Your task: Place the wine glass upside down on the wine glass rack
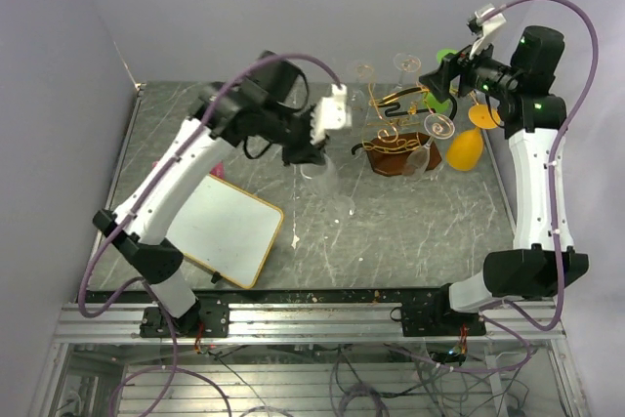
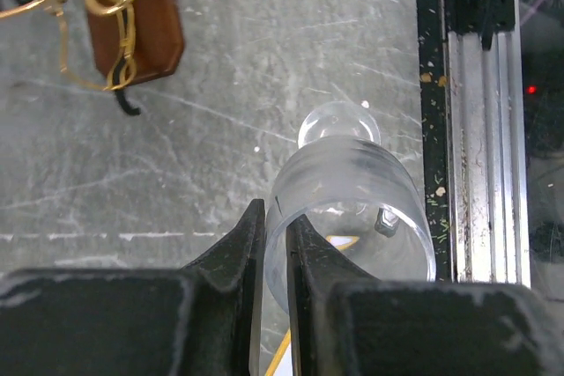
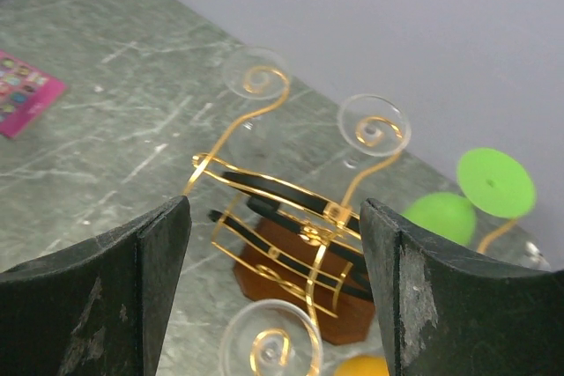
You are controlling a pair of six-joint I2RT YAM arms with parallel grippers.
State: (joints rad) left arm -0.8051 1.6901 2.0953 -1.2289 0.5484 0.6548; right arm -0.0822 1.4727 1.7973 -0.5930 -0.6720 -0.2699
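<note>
Left gripper [image 2: 275, 228] fingers are clamped on the rim wall of the clear wine glass [image 2: 352, 195], one finger either side of the glass wall, with the bowl mouth toward the wrist camera and the round foot at the far end. From the top view the wine glass [image 1: 324, 178] hangs under the left gripper [image 1: 311, 155] over the grey marbled table [image 1: 410, 231], left of the wine glass rack [image 1: 395, 144] and apart from it; cannot tell if the foot touches the table. Rack has gold and black wire on a reddish-brown base [image 3: 264, 263]. Right gripper [image 3: 275, 209] is spread wide with nothing held, above the rack. Clear glasses [image 3: 254, 77] hang inverted on the gold curls, and a green glass [image 3: 495, 182] and an orange glass [image 1: 466, 148] hang on the rack's right side. White board [image 1: 220, 227] lies flat near the left arm, with a pink card [image 3: 22, 92] on the table beyond it.
</note>
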